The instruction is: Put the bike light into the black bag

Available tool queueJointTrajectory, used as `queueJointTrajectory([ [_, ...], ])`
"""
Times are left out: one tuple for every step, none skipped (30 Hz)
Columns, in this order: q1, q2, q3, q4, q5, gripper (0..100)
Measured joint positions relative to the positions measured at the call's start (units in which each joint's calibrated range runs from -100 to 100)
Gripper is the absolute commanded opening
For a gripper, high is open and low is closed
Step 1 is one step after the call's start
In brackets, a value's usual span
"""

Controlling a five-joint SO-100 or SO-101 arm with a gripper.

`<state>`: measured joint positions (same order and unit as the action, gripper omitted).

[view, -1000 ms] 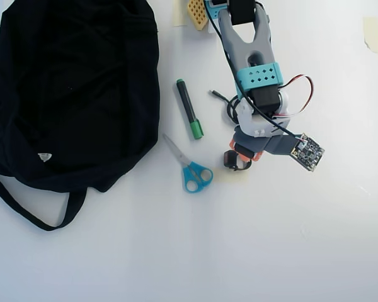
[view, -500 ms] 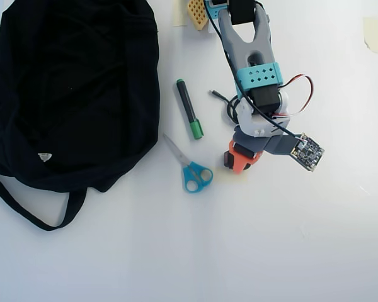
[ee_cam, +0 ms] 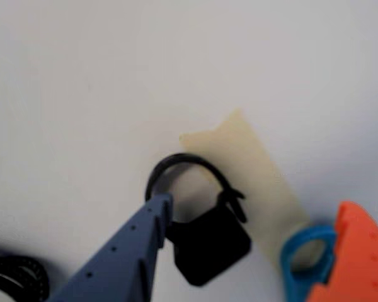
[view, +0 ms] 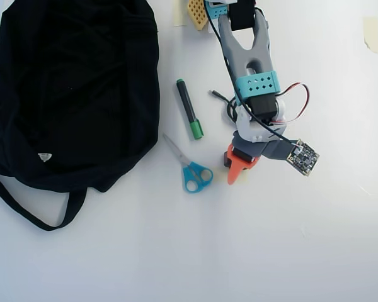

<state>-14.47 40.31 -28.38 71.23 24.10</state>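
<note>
In the wrist view the bike light (ee_cam: 208,245), a small black block with a black loop strap, lies at the edge of a piece of beige tape (ee_cam: 252,163) on the white table. My gripper (ee_cam: 252,207) is open around it. The blue-grey finger (ee_cam: 135,251) touches the light's left side by the loop. The orange finger (ee_cam: 356,258) stands apart on the right. In the overhead view the gripper (view: 234,168) covers most of the light (view: 227,160). The black bag (view: 75,94) lies far left, floppy, with a white label.
Blue-handled scissors (view: 192,171) lie just left of the gripper, with one handle in the wrist view (ee_cam: 302,251). A green-capped marker (view: 189,108) lies beside the bag. A coiled black cable (view: 230,110) sits under the arm. The bag's strap (view: 31,214) trails toward the front.
The orange finger has swung out into sight and the gripper has opened over the bike light. The arm has shifted slightly. The bag, scissors and marker have not moved.
</note>
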Motion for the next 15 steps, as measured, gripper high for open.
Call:
queueJointTrajectory([
  [0.00,0.42,0.00,0.00,0.00,34],
  [0.00,0.75,0.00,0.00,0.00,34],
  [0.00,1.16,-0.24,0.00,0.00,34],
  [0.00,1.74,-0.63,0.00,0.00,34],
  [0.00,2.16,-0.94,0.00,0.00,34],
  [0.00,2.57,-1.10,0.00,0.00,34],
  [0.00,2.91,-1.18,0.00,0.00,34],
  [0.00,3.15,-1.26,0.00,0.00,34],
  [0.07,3.40,-1.42,0.00,0.00,33],
  [0.15,3.65,-1.42,-0.09,0.00,33],
  [0.22,3.90,-1.42,-0.09,0.00,33],
  [0.37,4.32,-1.49,-0.09,0.00,33],
  [0.44,4.65,-1.57,-0.09,0.00,33],
  [0.51,5.06,-1.57,-0.09,0.00,33],
  [0.66,5.40,-1.57,-0.09,0.00,33],
])
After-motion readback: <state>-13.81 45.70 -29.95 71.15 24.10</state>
